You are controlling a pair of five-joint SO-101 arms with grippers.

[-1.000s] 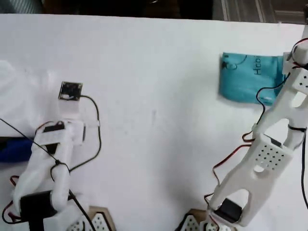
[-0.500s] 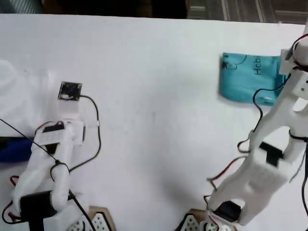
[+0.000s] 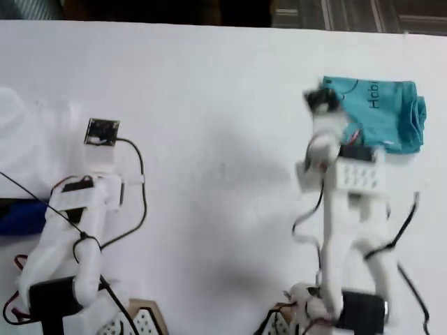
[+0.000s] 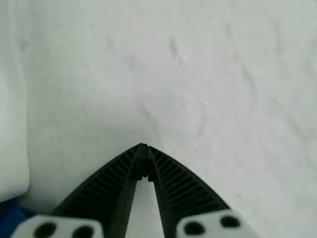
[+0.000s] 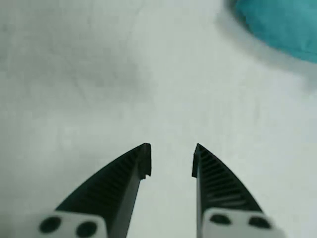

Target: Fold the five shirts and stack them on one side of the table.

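Teal shirt (image 3: 380, 115): is lying folded on the far right of the surface (image 3: 223, 84).
Right end effector (image 5: 171, 148): is hovering with its fingers apart over bare surface, just beside the shirt's corner.
Left end effector (image 4: 142, 147): is sitting low on the left, tips together, gripping nothing.
Doing it well: this fold is looking finished, so the parted fingers are best keeping clear of its edge to avoid dragging it.

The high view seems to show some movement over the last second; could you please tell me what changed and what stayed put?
The right arm swung left from the right edge of the table, uncovering the right end of the folded teal shirt. The right gripper, open and empty, now hangs over bare table beside the shirt. The shirt itself has not shifted, and the left arm kept still, left gripper shut.
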